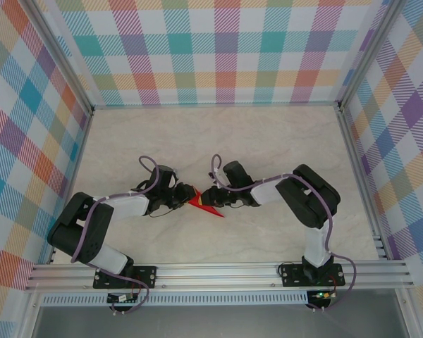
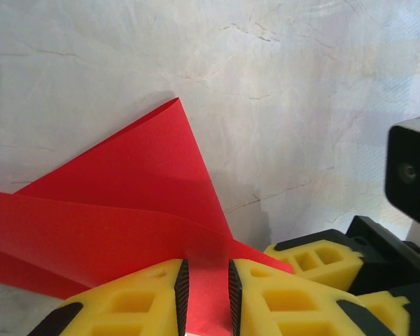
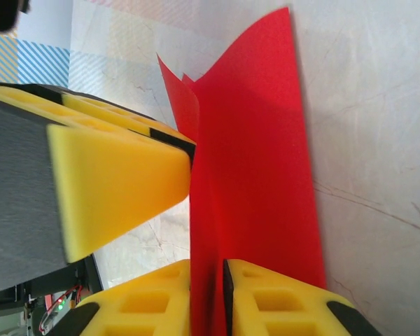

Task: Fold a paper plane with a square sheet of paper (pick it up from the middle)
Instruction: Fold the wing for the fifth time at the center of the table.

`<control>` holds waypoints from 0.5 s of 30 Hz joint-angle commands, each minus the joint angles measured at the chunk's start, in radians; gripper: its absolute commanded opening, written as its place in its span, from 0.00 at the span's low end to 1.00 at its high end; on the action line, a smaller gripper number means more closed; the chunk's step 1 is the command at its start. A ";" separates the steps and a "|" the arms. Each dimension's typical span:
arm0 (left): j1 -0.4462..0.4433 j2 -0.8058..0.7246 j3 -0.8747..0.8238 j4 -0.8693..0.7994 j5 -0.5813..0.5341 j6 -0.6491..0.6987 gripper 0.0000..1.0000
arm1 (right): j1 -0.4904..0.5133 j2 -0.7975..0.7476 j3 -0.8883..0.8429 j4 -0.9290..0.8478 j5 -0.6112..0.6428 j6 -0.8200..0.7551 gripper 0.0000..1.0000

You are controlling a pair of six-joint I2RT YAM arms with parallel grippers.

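1. The red paper (image 1: 206,206), already folded into a pointed shape, is at the middle of the pale marble-patterned table (image 1: 268,141); in the top view its sharp tip points toward 4 o'clock
2. In the left wrist view one triangular flap of the paper rises toward 12 o'clock, and a long red band runs out toward 9 o'clock
3. The left gripper (image 1: 186,194) is at 9 o'clock of the paper's blunt end; its yellow fingers (image 2: 140,301) pinch a strip of the paper between their black pads
4. The right gripper (image 1: 207,196) is at 3 o'clock of the same end; the sheet stands upright in the narrow slot between its fingers (image 3: 280,301), and I cannot tell if the pads press it
5. The two grippers are almost tip to tip, with the paper between them
6. The arms go back to their bases at 7 and 5 o'clock of the table, and checked walls (image 1: 211,49) close it at 9, 12 and 3 o'clock
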 commanded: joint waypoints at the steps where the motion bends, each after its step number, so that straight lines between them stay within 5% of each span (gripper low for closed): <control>1: -0.008 -0.003 0.013 -0.028 -0.021 0.020 0.24 | -0.004 -0.046 -0.015 -0.022 -0.035 0.004 0.19; 15: -0.008 0.014 0.024 -0.036 -0.022 0.017 0.23 | -0.004 -0.133 -0.067 -0.124 0.020 -0.243 0.32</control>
